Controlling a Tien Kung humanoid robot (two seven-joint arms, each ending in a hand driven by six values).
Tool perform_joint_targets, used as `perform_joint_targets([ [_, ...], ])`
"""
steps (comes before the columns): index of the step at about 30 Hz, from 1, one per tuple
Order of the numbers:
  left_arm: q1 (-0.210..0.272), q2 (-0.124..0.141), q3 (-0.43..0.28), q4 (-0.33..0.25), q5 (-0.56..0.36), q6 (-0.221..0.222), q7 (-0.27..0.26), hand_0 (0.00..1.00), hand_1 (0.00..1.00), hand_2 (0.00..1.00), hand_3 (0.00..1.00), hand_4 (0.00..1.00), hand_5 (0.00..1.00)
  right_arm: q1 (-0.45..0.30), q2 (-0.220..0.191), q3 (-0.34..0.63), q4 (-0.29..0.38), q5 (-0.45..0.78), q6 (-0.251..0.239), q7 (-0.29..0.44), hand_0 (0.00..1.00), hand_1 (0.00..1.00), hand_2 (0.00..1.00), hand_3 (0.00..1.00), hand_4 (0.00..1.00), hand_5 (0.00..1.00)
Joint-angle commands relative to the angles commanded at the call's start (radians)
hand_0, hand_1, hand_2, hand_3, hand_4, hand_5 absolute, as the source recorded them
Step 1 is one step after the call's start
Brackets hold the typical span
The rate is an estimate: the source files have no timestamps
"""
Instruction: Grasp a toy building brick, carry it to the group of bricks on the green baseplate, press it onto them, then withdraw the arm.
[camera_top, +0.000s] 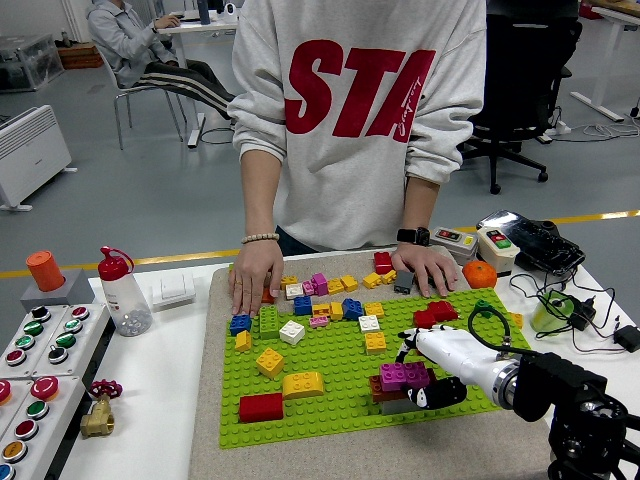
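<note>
The green baseplate (330, 400) lies in the middle of the table with several loose bricks on it. My right hand (425, 372), white with black fingertips, comes in from the lower right and is shut on a magenta brick (404, 375). That brick sits on a small stack with a brown and a grey brick (392, 398) near the plate's front right. A red brick (260, 407), a yellow brick (302, 384) and another yellow one (269, 361) lie to the left. My left arm is out of sight.
A person stands at the far side with both hands (254, 277) flat on the plate's far edge. A control box with buttons (40, 355), a bottle (124, 293) and a brass valve (98, 415) are at the left. Cables, an orange ball (479, 273) and switch boxes are at the right.
</note>
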Motion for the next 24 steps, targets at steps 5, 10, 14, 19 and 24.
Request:
perform_joint_targets([
  [5, 0.0, 0.0, 0.004, 0.0, -0.004, -0.001, -0.001, 0.719, 0.726, 0.812, 0.701, 0.492, 0.998, 0.0, -0.001, 0.0, -0.001, -0.004, 0.002, 0.003, 0.998, 0.917, 0.948, 0.564, 0.539, 0.221],
  [10, -0.002, 0.0, 0.006, 0.0, -0.008, -0.002, -0.002, 0.719, 0.726, 0.812, 0.701, 0.492, 0.998, -0.001, -0.003, 0.001, -0.002, -0.008, 0.004, 0.005, 0.998, 0.917, 0.948, 0.564, 0.539, 0.221],
  [14, -0.003, 0.0, 0.007, 0.0, -0.009, -0.002, -0.003, 0.718, 0.726, 0.812, 0.701, 0.492, 0.998, -0.001, -0.004, 0.003, -0.002, -0.011, 0.006, 0.006, 0.998, 0.917, 0.95, 0.569, 0.541, 0.22],
  [19, -0.004, 0.0, 0.007, 0.0, -0.011, -0.002, -0.003, 0.718, 0.726, 0.812, 0.701, 0.492, 0.998, -0.001, -0.005, 0.006, -0.002, -0.014, 0.009, 0.008, 0.998, 0.917, 0.954, 0.586, 0.546, 0.219],
  [24, -0.004, 0.0, 0.007, 0.0, -0.011, -0.002, -0.003, 0.718, 0.726, 0.812, 0.701, 0.492, 0.998, -0.002, -0.006, 0.008, -0.003, -0.015, 0.011, 0.011, 0.998, 0.918, 0.958, 0.603, 0.552, 0.22],
])
